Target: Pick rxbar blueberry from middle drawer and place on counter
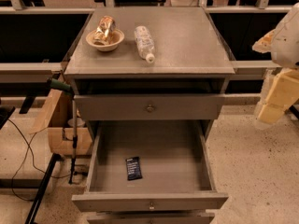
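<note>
The rxbar blueberry (133, 168), a small flat dark wrapper with pale print, lies on the floor of the open middle drawer (149, 200), near its front and left of centre. The drawer is pulled far out, and its front panel has a small round knob. The counter (187, 45) is the grey speckled top of the cabinet. My gripper (272, 110) hangs at the far right edge of the view, beside the cabinet and well away from the bar, higher than the counter.
On the counter stand a bowl with a crumpled snack bag (105, 36) at the back left and a clear plastic bottle (144, 43) lying on its side next to it. The top drawer (149, 108) is slightly open. A cardboard box (65, 134) and cables lie left of the cabinet.
</note>
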